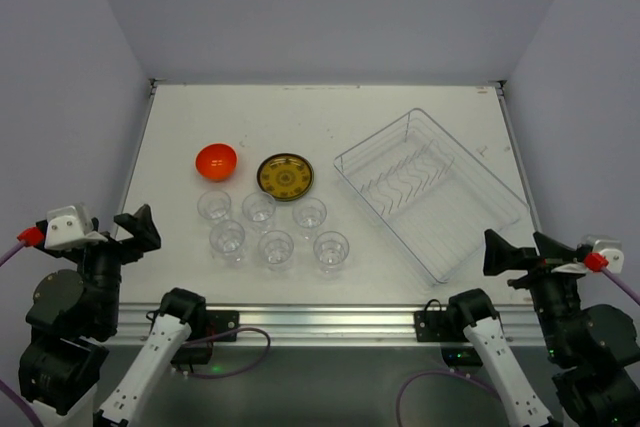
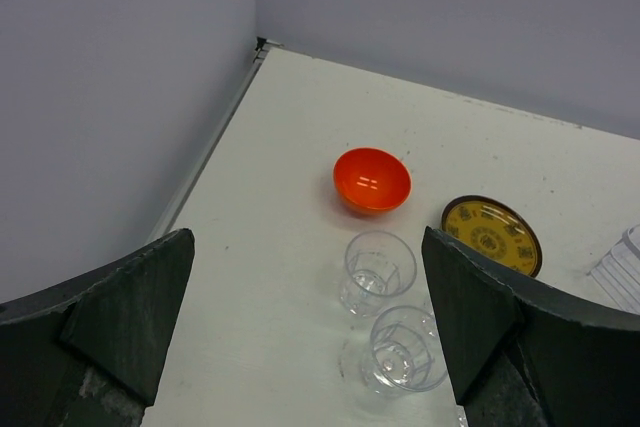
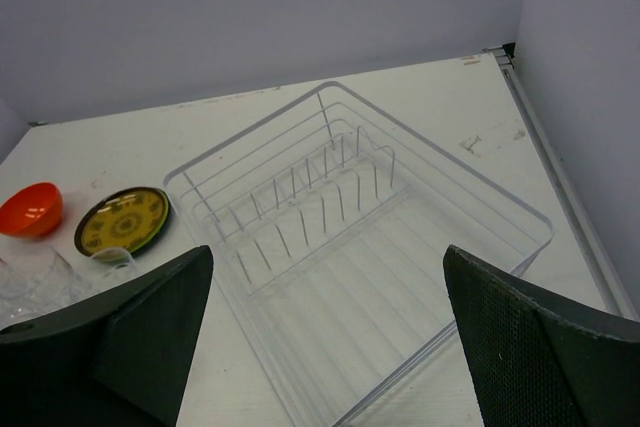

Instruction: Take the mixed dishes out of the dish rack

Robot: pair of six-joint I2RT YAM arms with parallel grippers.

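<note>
The dish rack (image 1: 455,222), a clear tray, lies at the right of the table and holds only its wire plate holder (image 1: 398,185). On the table to its left sit an orange bowl (image 1: 216,160), an olive-yellow patterned plate (image 1: 285,176) and several clear cups (image 1: 276,247) in two rows. My left gripper (image 1: 138,232) hangs open near the table's left front edge, short of the cups (image 2: 378,272). At the right front, my right gripper (image 1: 515,252) is open and faces the rack (image 3: 400,277). The left wrist view shows the bowl (image 2: 372,179) and the plate (image 2: 491,234).
Grey walls close in the table at the back and on both sides. The table's metal front rail (image 1: 320,317) runs between the two arm bases. In the right wrist view the bowl (image 3: 30,209) and plate (image 3: 122,219) lie left of the rack.
</note>
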